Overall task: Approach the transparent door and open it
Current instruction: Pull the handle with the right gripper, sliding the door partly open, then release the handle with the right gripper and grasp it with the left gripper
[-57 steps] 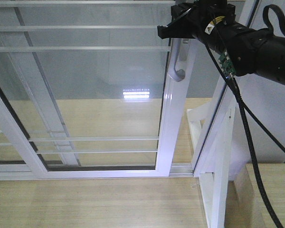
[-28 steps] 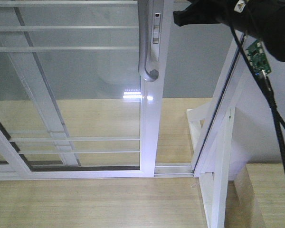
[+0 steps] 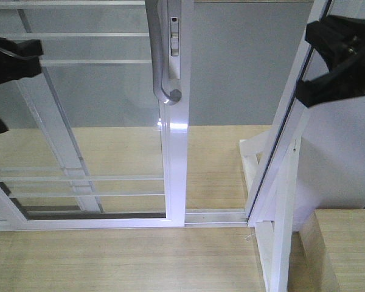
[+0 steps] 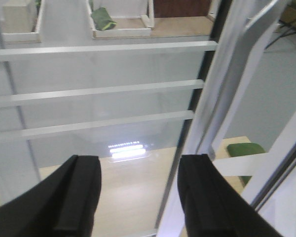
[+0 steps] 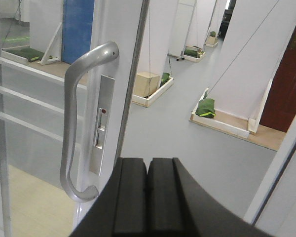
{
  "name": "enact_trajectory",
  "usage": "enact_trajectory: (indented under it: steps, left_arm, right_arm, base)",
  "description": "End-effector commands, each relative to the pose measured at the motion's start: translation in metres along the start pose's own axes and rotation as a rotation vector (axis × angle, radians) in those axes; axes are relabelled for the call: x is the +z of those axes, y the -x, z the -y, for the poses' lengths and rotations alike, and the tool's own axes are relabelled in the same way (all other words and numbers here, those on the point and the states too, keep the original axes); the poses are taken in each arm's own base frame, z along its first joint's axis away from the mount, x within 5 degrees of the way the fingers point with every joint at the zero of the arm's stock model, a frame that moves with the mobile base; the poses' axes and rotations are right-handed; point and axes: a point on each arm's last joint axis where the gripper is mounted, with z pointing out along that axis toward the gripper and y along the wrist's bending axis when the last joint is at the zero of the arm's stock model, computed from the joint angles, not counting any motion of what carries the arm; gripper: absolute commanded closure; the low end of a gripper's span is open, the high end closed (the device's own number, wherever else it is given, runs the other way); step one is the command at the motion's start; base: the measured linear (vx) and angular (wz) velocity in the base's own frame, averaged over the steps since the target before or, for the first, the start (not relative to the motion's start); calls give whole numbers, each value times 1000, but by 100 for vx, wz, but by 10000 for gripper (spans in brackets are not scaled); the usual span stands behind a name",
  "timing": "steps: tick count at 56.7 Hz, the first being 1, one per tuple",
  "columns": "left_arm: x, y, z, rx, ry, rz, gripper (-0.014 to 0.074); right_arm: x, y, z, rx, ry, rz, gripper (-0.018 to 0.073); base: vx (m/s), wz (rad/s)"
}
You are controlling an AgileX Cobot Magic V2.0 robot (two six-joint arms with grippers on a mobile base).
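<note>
Front view: one tall white-framed transparent glass door (image 3: 173, 158) stood open, clear of one white jamb (image 3: 286, 158); the black left gripper (image 3: 12, 85) and black right gripper (image 3: 316, 64) flanked it. Left wrist: two fingers (image 4: 79, 197) apart before the door's three white bars (image 4: 98, 91). Right wrist: two fingers (image 5: 133, 197) together, empty, beside the door's one curved silver handle (image 5: 71, 123).

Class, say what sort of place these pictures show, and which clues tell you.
Probably an indoor test hall with mock room sets: the transparent door stands on a wooden platform, and similar platforms with white partition walls dot the grey floor beyond.
</note>
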Motion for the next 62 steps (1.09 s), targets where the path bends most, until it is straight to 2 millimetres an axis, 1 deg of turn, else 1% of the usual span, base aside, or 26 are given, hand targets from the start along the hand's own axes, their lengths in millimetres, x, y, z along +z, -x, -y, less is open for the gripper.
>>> enact_trajectory:
  steps: [1,7,11,19,23,28,34,48,62]
  left_arm:
    - [13,14,11,-15,3,115,118]
    - [38,8,27,-6,-2,130,118]
    - [53,8,41,10,-13,147,118]
    - [85,9,64,28,-50,138,118]
    - [97,12,69,25,-49,151,118]
    - [111,19,69,14,-6,211,118]
    - [122,26,67,8,38,275,118]
    - [149,34,76,7,12,267,118]
    - [171,44,79,-1,28,320,118]
  right_arm:
    - [-21,17,4,-44,-37,151,565]
    - [-32,17,4,-71,-40,152,565]
    - [-35,18,4,-81,-42,156,565]
    - [-35,17,4,-81,-41,153,565]
    - [-35,18,4,-83,-41,153,565]
    - [-35,17,4,-107,-41,145,565]
    - [-35,15,4,-145,-37,122,565]
    - [-35,13,3,-204,-37,103,565]
    - [-35,11,3,-220,-33,84,565]
  base:
    - [0,0]
    - [0,0]
    - [0,0]
    - [0,0]
    - [0,0]
    - [0,0]
    - [0,0]
    - [0,0]
    - [0,0]
